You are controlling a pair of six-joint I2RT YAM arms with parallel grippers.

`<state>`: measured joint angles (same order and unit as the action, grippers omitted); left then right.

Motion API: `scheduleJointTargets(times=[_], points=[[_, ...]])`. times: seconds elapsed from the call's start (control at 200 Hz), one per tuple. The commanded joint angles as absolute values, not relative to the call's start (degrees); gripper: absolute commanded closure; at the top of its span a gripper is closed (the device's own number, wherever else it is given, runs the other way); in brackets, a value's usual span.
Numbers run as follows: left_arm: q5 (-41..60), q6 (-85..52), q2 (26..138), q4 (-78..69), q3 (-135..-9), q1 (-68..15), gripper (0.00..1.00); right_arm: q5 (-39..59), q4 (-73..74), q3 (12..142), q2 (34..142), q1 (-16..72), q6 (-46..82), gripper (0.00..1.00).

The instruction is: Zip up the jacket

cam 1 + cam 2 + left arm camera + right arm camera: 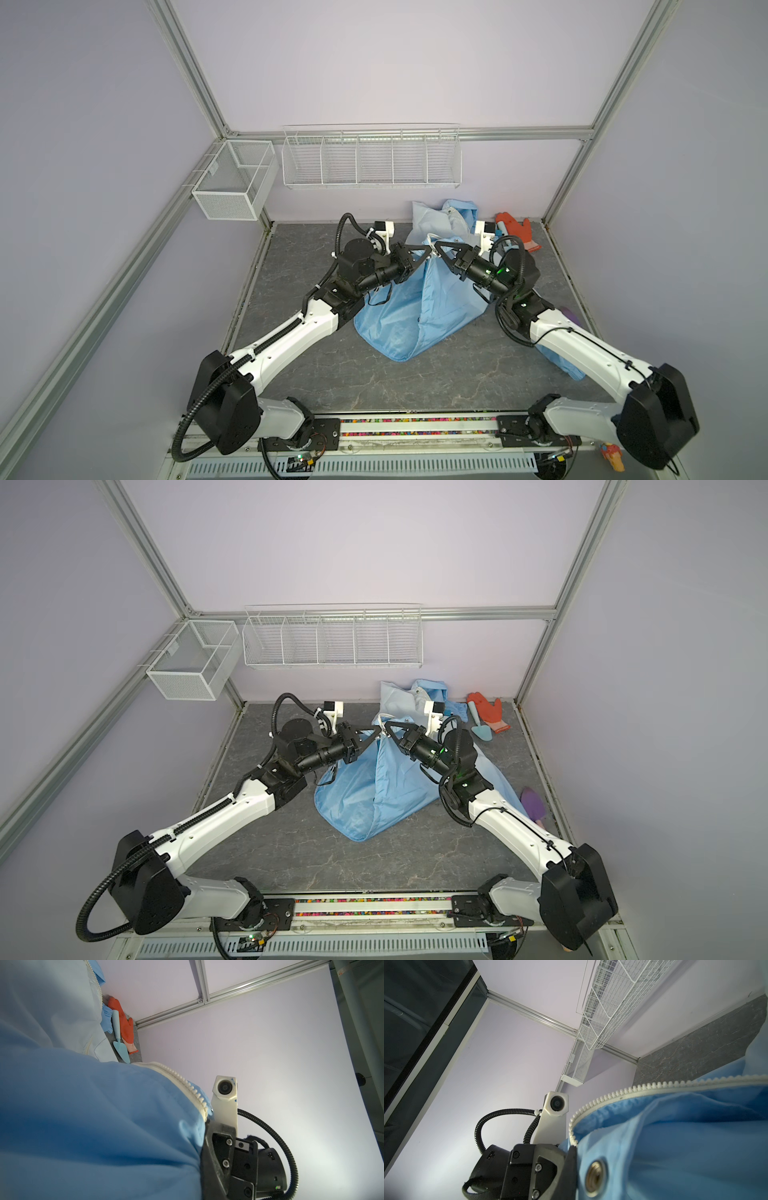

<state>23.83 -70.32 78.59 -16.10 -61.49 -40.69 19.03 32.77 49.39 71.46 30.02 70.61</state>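
The light-blue jacket [415, 316] is lifted into a tent in mid-table, and its hem spreads on the grey table [316, 374]. At the peak my left gripper [427, 250] and right gripper [438, 254] meet tip to tip. Each is shut on a front edge of the jacket beside the white zipper [187, 1084]. In the left wrist view blue fabric hides my own jaws, and the right gripper's black finger [209, 1157] presses the cloth. In the right wrist view the zipper teeth [633, 1088] curve past a brass snap button [596, 1176], next to the left gripper's finger [569, 1167].
An orange glove [515, 230] and a light-blue trowel [478, 725] lie at the back right. A purple tool [534, 804] lies by the right wall. A wire rack [370, 158] and a mesh basket [232, 178] hang on the walls. A jacket sleeve [561, 361] trails under the right arm.
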Motion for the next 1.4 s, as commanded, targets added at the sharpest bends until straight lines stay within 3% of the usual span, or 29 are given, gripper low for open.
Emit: scheduleJointTargets(times=[0.0,0.315,0.81,1.04,1.32,1.395], points=[[22.9,-71.98,78.76,-21.47,-60.62,-41.29,1.0,16.12,31.71,48.6,69.53,29.34,69.24,0.93],[15.13,-75.22,78.88,-26.6,-55.91,-41.04,1.0,15.37,29.72,48.67,67.49,29.22,70.27,0.93],[14.5,-80.16,80.05,-31.11,-52.06,-39.82,1.0,15.7,30.54,48.93,68.85,29.08,69.87,0.93],[23.49,-75.92,76.87,-8.82,-44.14,-37.04,1.0,19.86,27.34,46.33,71.04,28.11,63.36,0.93],[25.04,-73.95,79.29,-5.67,-32.61,-36.34,1.0,19.66,23.12,41.38,72.33,28.86,58.09,0.93],[23.99,-73.3,77.7,-2.15,-32.36,-36.3,0.73,19.18,21.95,42.07,72.08,29.25,57.72,0.93]])
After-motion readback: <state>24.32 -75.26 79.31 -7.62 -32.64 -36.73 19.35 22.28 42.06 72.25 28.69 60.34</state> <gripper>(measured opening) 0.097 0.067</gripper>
